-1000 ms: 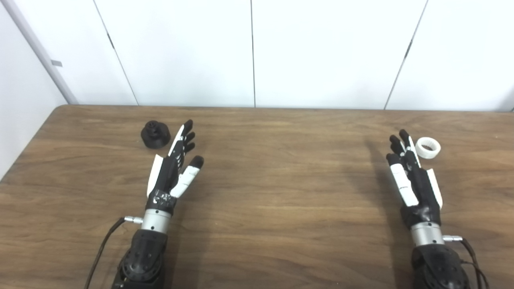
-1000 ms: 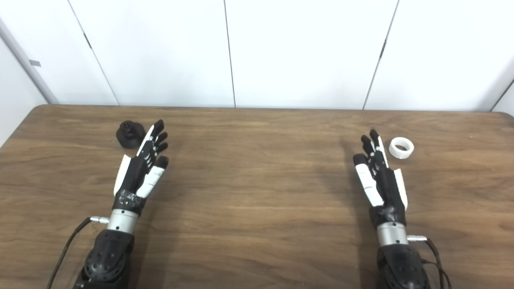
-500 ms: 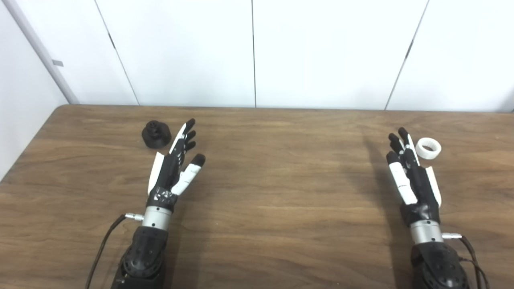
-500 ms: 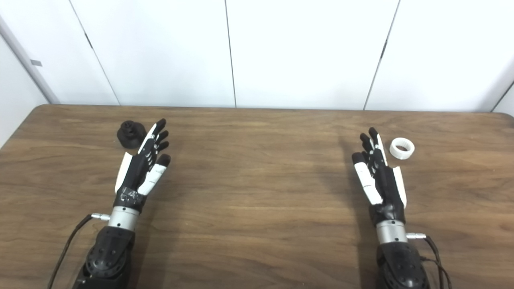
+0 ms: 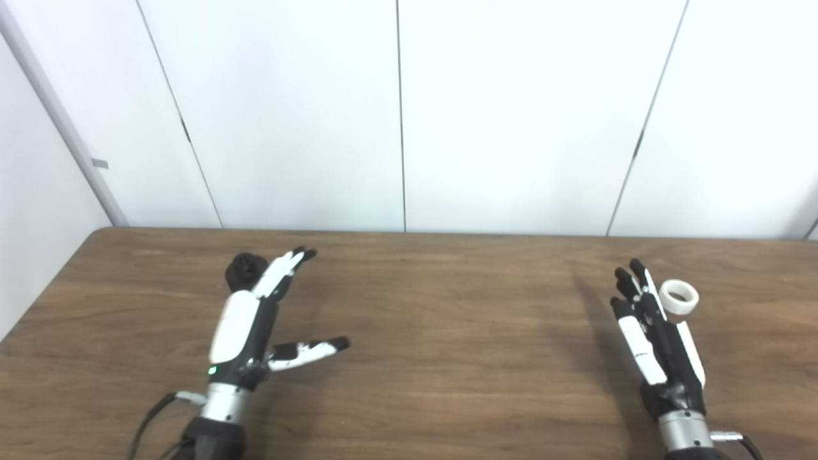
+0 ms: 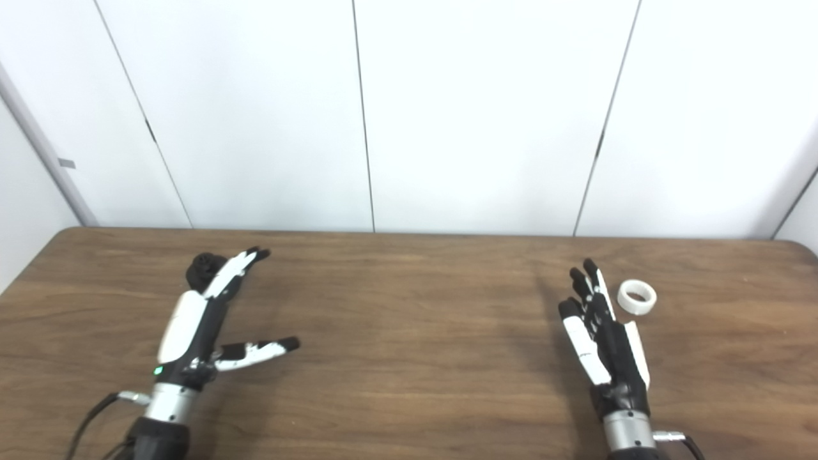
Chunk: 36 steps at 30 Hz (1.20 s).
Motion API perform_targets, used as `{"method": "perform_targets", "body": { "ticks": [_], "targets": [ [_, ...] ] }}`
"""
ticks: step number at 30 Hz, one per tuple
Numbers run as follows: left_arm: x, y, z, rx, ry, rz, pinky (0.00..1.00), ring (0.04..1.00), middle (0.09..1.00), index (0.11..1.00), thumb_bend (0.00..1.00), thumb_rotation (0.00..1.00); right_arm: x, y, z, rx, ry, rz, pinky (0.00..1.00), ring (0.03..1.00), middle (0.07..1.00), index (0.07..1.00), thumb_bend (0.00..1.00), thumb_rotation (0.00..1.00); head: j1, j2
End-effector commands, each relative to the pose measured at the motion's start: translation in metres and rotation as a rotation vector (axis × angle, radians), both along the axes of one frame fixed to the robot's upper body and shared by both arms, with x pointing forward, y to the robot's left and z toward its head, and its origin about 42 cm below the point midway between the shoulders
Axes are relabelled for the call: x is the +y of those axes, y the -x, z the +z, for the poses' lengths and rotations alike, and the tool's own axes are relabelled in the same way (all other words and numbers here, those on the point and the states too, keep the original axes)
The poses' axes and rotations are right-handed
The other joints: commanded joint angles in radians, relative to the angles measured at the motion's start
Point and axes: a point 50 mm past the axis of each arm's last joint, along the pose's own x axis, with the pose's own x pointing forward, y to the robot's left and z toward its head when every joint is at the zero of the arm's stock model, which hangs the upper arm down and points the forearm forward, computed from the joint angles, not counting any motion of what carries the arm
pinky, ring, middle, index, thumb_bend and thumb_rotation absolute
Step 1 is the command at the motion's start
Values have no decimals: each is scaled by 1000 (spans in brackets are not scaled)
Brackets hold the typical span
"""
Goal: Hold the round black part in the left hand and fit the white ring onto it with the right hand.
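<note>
The round black part point(image 5: 243, 269) stands on the wooden table point(image 5: 447, 332) at the far left, partly hidden behind my left hand's fingers. My left hand point(image 5: 252, 319) is open, back turned up, fingers stretched over the part's right side and thumb splayed out to the right; it holds nothing. The white ring point(image 5: 679, 296) lies on the table at the right. My right hand point(image 5: 652, 329) is open beside it, edge-on with fingers straight, its fingertips point(image 6: 586, 271) just left of the ring point(image 6: 636, 296) and apart from it.
White wall panels point(image 5: 402, 115) rise behind the table's far edge. A cable point(image 5: 150, 415) trails from my left wrist at the bottom left. The table's far edge runs close to the black part.
The camera has tilted up, so the whole scene sits lower. My left hand has rolled palm-down, spread its thumb and reached forward beside the black part. The right hand keeps its pose.
</note>
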Motion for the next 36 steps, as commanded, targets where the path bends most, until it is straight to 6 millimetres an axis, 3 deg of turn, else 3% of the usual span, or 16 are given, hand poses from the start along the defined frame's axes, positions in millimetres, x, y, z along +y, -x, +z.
{"method": "perform_targets", "body": {
  "ticks": [1,14,23,31,36],
  "targets": [
    [2,-2,-1,-78,-40,16,972,969,956,911,932,314,-3,12,-28,67,-11,-4,945,974,947,991,412,753,1,-4],
    [19,-22,2,-200,-88,142,975,970,966,916,909,361,-8,13,-30,58,-31,1,935,973,947,991,393,743,75,-15],
    [38,-35,0,-121,-24,278,1000,1000,993,941,954,398,-16,14,-35,66,-24,6,964,983,957,994,398,767,147,-25],
    [60,-52,0,-16,76,359,984,1000,1000,999,1000,417,-22,13,-36,73,-19,3,967,979,943,982,454,781,153,-28],
    [66,-57,-2,68,121,366,974,1000,1000,1000,1000,401,-25,13,-37,66,-16,10,961,977,945,986,438,766,154,-26]
  ]
}}
